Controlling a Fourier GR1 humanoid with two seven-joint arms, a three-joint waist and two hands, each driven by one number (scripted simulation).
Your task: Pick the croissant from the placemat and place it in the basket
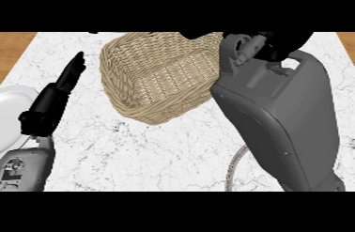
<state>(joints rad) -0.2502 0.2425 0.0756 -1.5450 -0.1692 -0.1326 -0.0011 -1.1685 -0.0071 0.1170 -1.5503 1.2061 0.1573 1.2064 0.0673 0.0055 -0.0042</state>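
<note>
Head view | right hand [260, 45] at basket's [156, 78] right rim, near counter's [139, 146] far edge, fingers' state cannot be told; croissant not seen | left hand [59, 92] open, fingers straight, holding nothing, near left edge beside plate [14, 111] | bare counter in front of basket

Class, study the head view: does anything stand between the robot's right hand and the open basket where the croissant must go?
Nothing visible does. The right hand sits at the rim of the basket, whose woven inside lies bare. The croissant itself cannot be seen; the right forearm hides that side of the counter. The left hand rests apart.
</note>
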